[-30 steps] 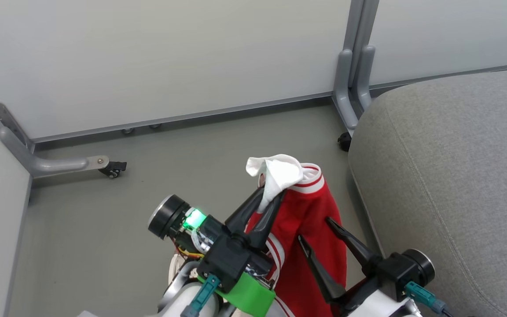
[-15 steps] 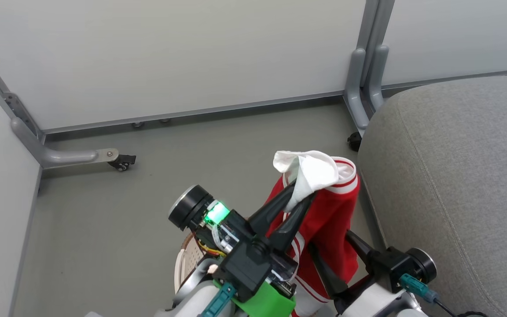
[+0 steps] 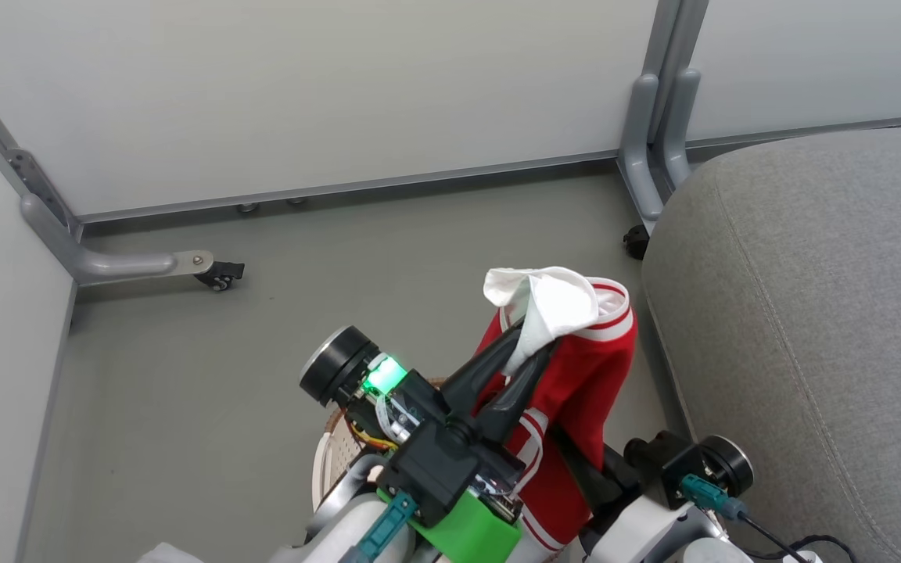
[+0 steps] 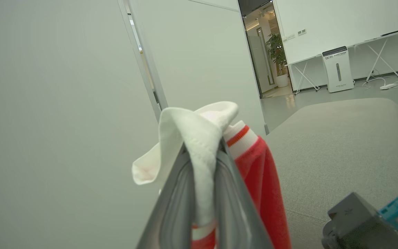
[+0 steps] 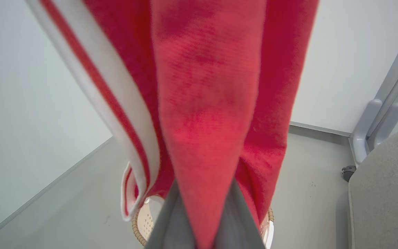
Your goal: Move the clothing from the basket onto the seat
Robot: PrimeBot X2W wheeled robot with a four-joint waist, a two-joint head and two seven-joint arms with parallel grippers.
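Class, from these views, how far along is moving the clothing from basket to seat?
Done: one red garment hangs lifted above the basket. In hand: the left gripper pinches its white lining, the right gripper its red body, beside the seat. Left: lay it on the seat.

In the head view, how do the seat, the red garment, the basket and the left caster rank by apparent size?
1. seat
2. garment, which hangs nearer the camera and so looks enlarged
3. basket, mostly hidden, so only its visible part is ranked
4. caster
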